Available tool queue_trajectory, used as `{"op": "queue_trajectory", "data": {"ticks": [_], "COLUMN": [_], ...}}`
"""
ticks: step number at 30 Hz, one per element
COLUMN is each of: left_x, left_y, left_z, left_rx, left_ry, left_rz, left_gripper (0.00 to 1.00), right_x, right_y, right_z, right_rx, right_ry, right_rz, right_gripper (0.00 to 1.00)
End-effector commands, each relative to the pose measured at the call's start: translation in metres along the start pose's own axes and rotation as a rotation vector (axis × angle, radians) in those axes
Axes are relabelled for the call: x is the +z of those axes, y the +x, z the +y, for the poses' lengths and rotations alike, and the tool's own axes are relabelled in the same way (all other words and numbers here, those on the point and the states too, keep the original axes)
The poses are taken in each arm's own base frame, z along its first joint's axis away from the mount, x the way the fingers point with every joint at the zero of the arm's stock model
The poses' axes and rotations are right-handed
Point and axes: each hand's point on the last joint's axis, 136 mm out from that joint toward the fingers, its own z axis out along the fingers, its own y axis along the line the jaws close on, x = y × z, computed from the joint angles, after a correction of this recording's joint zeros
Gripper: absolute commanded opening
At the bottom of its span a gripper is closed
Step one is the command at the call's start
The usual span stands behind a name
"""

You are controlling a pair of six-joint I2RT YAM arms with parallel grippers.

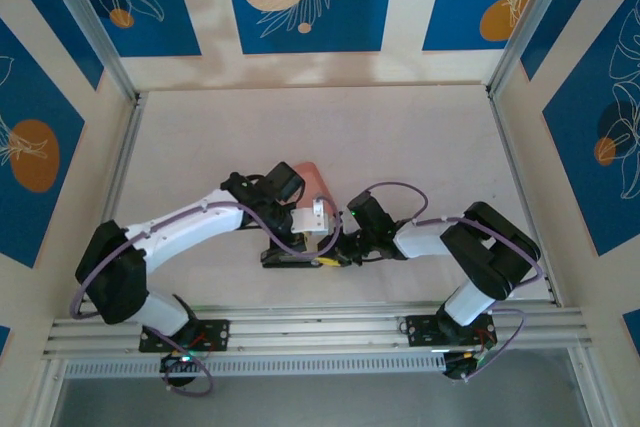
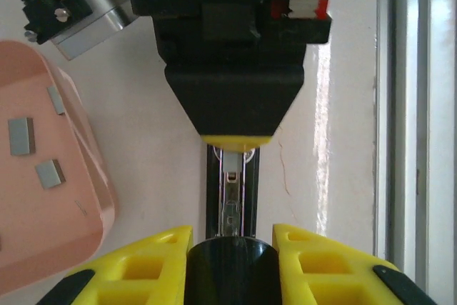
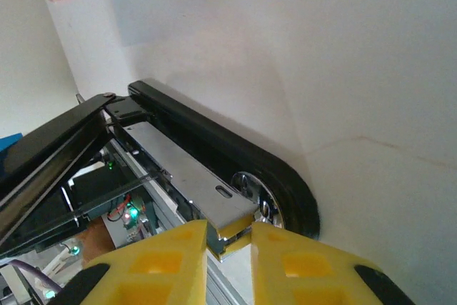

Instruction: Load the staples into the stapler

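1. Nearest, the aluminium rail [image 1: 320, 327] borders the table's front edge, close in front of the stapler [image 1: 290, 259].
2. The one stapler lies flat and hinged open between two grippers. The left gripper [image 2: 232, 239] is clenched on its black end. The right gripper [image 3: 230, 237] pinches the tip of the silver magazine.
3. Just beyond, one pink tray [image 2: 71, 233] holds the staples [image 2: 21, 137]: three strips show, lying apart.
4. Farther back, the table [image 1: 320, 127] lies bare up to the wall.
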Motion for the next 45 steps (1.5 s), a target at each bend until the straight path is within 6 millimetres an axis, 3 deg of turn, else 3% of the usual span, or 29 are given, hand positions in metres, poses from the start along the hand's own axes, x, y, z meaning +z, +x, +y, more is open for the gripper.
{"op": "queue_trajectory", "data": {"ticks": [1, 3, 6, 10, 18, 22, 26, 28, 31, 34, 37, 41, 43, 45], "left_x": [0.006, 0.014, 0.026, 0.045, 0.106, 0.126, 0.128, 0.118, 0.086, 0.043, -0.004, -0.062, -0.088, -0.116], "left_y": [-0.047, -0.043, -0.036, -0.028, -0.015, -0.004, -0.007, -0.017, -0.039, -0.056, -0.06, -0.037, -0.012, 0.029], "left_z": [0.008, 0.01, 0.011, 0.01, 0.011, 0.012, 0.014, 0.018, 0.026, 0.036, 0.051, 0.078, 0.096, 0.121], "left_rx": [0.043, 0.032, 0.016, -0.021, -0.107, -0.158, -0.191, -0.213, -0.265, -0.343, -0.444, -0.601, -0.682, -0.78], "left_ry": [-0.025, -0.025, -0.022, 0.003, -0.009, -0.014, -0.018, -0.041, -0.094, -0.132, -0.177, -0.257, -0.327, -0.451], "left_rz": [-0.161, -0.135, -0.09, -0.036, 0.12, 0.231, 0.244, 0.217, 0.159, 0.087, -0.001, -0.065, -0.061, -0.018], "left_gripper": [0.15, 0.15, 0.15, 0.16, 0.16, 0.16, 0.17, 0.17, 0.18, 0.18, 0.18, 0.17, 0.17, 0.19], "right_x": [0.003, 0.0, -0.01, -0.034, -0.104, -0.12, -0.127, -0.128, -0.13, -0.132, -0.132, -0.131, -0.129, -0.127], "right_y": [0.004, 0.003, 0.002, 0.005, 0.011, 0.014, 0.014, 0.015, 0.013, 0.009, 0.004, -0.004, -0.007, -0.011], "right_z": [0.002, 0.003, 0.001, -0.017, -0.059, -0.063, -0.062, -0.062, -0.06, -0.056, -0.053, -0.047, -0.045, -0.043], "right_rx": [-0.021, -0.024, -0.024, 0.025, 0.141, 0.162, 0.168, 0.164, 0.151, 0.136, 0.125, 0.107, 0.094, 0.084], "right_ry": [-0.023, -0.026, -0.019, 0.056, 0.298, 0.289, 0.265, 0.265, 0.267, 0.265, 0.258, 0.256, 0.258, 0.263], "right_rz": [0.004, -0.011, -0.045, -0.112, -0.302, -0.356, -0.388, -0.389, -0.39, -0.393, -0.39, -0.373, -0.361, -0.345], "right_gripper": [0.23, 0.26, 0.38, 0.49, 0.54, 0.55, 0.54, 0.54, 0.54, 0.54, 0.54, 0.54, 0.54, 0.54]}}
